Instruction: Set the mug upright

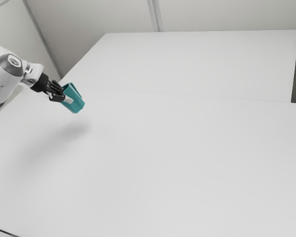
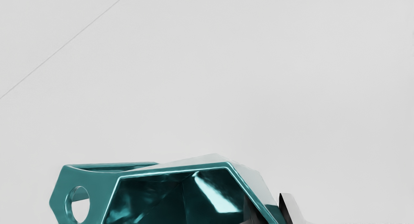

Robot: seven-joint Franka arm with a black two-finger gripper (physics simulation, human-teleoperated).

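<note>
A glossy teal faceted mug (image 1: 76, 105) is held tilted above a white table (image 1: 163, 158), its wall clamped by the black two-finger gripper (image 1: 65, 97).

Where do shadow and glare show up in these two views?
Exterior view: a soft-edged grey shadow on the pale table, below the raised mug. Wrist view: hard white glare inside the mug, bright highlights along its rim, the table behind evenly pale.

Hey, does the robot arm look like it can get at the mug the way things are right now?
Yes, it seems so: the arm has its jaws closed on the wall of the mug, one inside and one outside, holding it tilted above the table.
</note>
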